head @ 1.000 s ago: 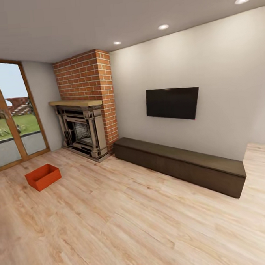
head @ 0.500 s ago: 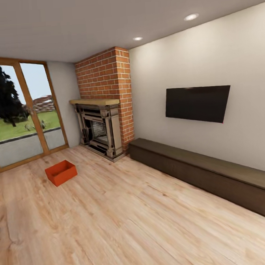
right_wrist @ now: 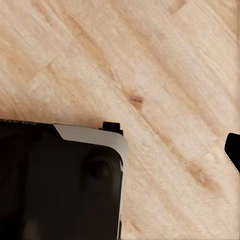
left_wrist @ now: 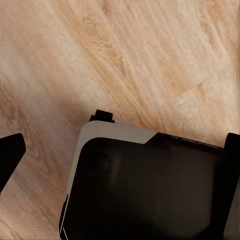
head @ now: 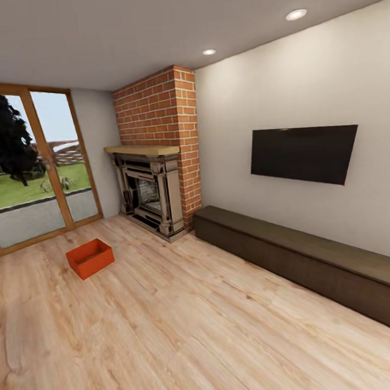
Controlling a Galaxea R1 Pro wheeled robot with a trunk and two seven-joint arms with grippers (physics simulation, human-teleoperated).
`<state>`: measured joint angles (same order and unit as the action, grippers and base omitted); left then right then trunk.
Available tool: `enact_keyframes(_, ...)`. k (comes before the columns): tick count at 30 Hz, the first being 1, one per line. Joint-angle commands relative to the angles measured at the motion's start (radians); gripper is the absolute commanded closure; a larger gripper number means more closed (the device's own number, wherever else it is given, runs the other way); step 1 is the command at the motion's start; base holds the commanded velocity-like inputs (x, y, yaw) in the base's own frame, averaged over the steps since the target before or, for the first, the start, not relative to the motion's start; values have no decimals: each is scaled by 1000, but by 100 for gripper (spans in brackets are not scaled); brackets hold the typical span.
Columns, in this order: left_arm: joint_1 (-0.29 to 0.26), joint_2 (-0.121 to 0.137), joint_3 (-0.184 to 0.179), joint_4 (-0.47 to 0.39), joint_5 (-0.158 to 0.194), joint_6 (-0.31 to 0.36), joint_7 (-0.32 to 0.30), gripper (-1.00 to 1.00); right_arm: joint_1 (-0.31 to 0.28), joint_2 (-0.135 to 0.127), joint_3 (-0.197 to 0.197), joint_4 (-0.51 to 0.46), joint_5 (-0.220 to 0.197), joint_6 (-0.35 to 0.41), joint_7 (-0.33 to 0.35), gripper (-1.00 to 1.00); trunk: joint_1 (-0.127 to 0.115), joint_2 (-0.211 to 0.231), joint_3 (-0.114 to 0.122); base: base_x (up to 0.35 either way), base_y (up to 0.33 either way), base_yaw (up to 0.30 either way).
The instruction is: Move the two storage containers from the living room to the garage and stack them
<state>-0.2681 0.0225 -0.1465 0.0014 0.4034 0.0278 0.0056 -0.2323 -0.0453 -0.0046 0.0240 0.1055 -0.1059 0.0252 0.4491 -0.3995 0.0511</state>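
Since the earlier frames your head camera has panned left; fireplace (head: pixel 154 192) and TV (head: pixel 304 153) now sit further right, nothing itself moved. One bin (head: pixel 90 258) rests upright on the wood floor (head: pixel 187 329), near the glass doors (head: pixel 36 171), well apart from the fireplace and low bench (head: pixel 304 257). Your wrist views look down on planks and the dark robot base (left_wrist: pixel 145 190). A dark fingertip (left_wrist: pixel 10 156) shows at each frame edge; jaw state for either gripper: cannot tell.
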Motion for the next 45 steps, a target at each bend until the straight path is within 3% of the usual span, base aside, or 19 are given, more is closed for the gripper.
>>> enact_keyframes(1, 0, 0, -8, 0, 9, 3, 1, -100, -1, 0, -1, 2, 11, -4, 1, -100, 1, -1, 0, 323, 0, 0)
enact_keyframes(12, 0, 0, -8, 0, 9, 4, 1, -100, -1, 4, 0, 2, 13, -2, 1, -100, 1, -1, 0, 323, 0, 18)
enact_keyframes(39, 0, 0, -8, 0, 9, 4, 1, -100, -1, 4, -2, 2, 10, -5, 0, -100, 1, -1, 13, 323, 0, 256)
enact_keyframes(45, 0, 0, -8, 0, 9, 4, 1, -100, -1, 6, -1, 2, 11, -5, 1, -100, 1, -1, 14, 323, 0, 53)
